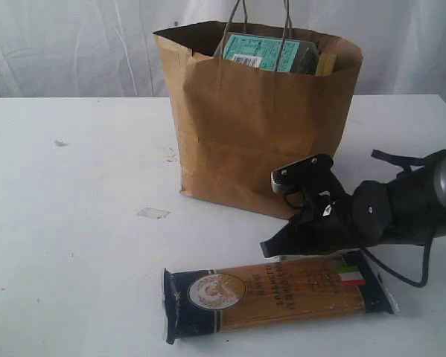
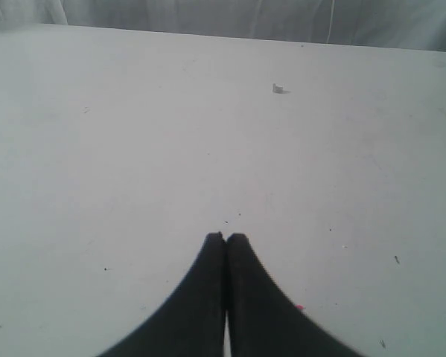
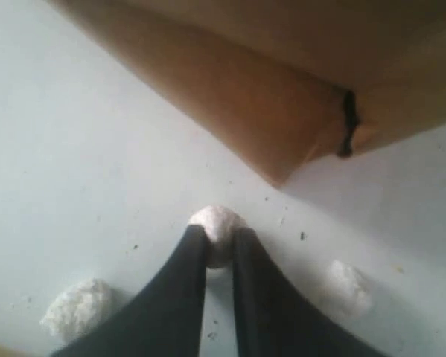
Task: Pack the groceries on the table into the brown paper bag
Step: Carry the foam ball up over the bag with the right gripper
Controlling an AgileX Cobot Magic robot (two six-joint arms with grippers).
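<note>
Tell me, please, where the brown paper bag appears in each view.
Exterior view: the brown paper bag stands at centre, behind the spaghetti pack.
Left wrist view: not in it; only table beyond the shut left hand.
Right wrist view: its bottom corner lies just beyond the right hand, which is closing on a white pellet.
Shared landmark: the white table, in all three.

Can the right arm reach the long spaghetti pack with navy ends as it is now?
Probably yes: the long navy-ended spaghetti pack lies uncovered beside the right claw. But that claw pinches a small white pellet, so it must drop it first.
</note>
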